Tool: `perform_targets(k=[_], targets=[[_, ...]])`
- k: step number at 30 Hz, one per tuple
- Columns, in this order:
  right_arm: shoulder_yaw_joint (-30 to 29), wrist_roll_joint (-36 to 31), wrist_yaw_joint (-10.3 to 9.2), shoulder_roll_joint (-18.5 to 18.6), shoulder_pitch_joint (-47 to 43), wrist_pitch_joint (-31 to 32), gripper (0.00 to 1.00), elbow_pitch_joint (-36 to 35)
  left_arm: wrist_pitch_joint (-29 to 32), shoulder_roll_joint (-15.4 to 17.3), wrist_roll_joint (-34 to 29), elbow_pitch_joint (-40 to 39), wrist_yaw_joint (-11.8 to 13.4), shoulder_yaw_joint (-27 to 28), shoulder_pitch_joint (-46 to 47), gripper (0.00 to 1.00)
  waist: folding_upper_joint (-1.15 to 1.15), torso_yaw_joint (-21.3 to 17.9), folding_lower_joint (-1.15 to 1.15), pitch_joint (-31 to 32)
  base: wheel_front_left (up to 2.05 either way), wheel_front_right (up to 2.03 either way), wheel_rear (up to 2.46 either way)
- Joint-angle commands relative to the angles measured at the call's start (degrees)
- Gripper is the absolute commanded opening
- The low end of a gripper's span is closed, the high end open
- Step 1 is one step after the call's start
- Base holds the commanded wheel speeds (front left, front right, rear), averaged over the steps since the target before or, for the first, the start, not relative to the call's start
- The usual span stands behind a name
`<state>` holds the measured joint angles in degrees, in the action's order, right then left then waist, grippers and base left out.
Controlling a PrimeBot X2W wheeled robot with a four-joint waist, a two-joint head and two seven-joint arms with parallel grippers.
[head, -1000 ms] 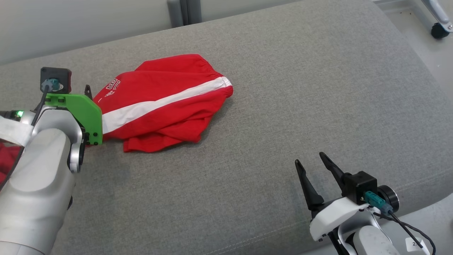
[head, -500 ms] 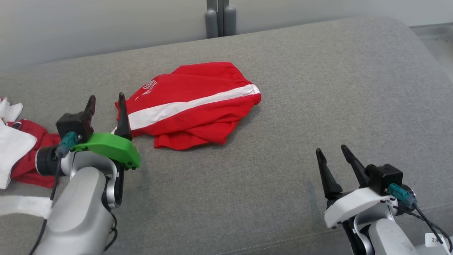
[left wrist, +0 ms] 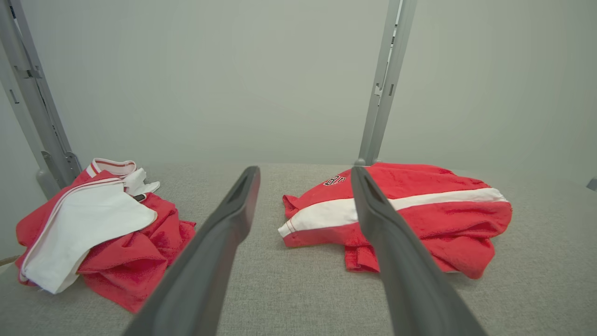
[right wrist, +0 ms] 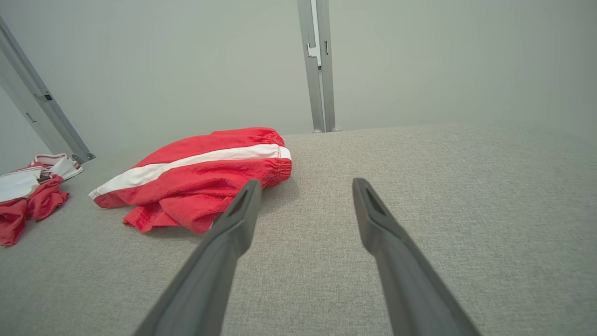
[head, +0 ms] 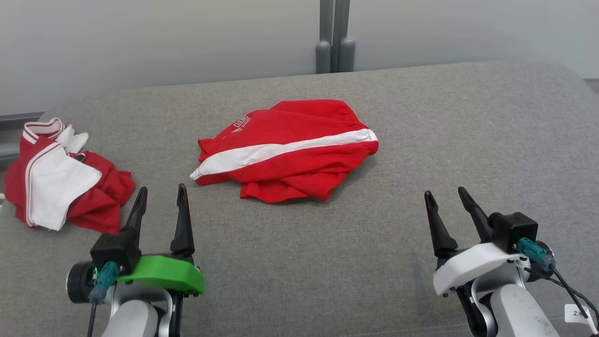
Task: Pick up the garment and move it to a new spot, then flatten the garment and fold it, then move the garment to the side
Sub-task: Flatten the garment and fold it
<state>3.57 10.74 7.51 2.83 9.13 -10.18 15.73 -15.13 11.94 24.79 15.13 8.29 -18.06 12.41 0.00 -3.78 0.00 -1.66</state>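
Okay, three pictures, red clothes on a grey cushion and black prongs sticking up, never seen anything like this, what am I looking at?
A two-armed robot; the prongs are its gripper fingers. One picture is from its head camera, with the left gripper and right gripper low down. The other two are from wrist cameras looking along each gripper's fingers. On the grey padded surface lie a bunched-up red garment with a white stripe and, to its left, a crumpled red and white garment. Both grippers are open, holding nothing.

Right gripper [right wrist: 305,182], 2 fingers apart (empty), red garment [right wrist: 196,177] nearby, grey cushion [right wrist: 443,196]
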Motion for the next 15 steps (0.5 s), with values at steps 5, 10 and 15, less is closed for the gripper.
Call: perform_targets(k=[5, 10, 15], targets=[[-0.87, -0.08, -0.04, 0.10, -0.52, -0.29, 1.00, 0.83, -0.05, -1.79, -2.20, -3.99, -1.26, 3.74, -6.19, 1.00, 0.00, 2.75, 0.00, 2.04, 0.00, 0.00, 0.00], [-1.22, 1.24, -0.04, 0.12, -0.80, 0.13, 1.00, 1.66, -0.03, -4.42, -3.30, -7.94, -5.05, 9.66, -10.89, 1.00, 0.00, 4.43, 0.00, 2.66, 0.00, 0.00, 0.00], [-1.61, 1.67, -0.04, 0.13, -1.55, -0.84, 1.00, 2.64, -0.04, -5.78, -6.00, -7.98, -8.55, 13.15, -14.07, 1.00, 0.00, 5.98, 0.00, 3.24, 0.00, 0.00, 0.00]])
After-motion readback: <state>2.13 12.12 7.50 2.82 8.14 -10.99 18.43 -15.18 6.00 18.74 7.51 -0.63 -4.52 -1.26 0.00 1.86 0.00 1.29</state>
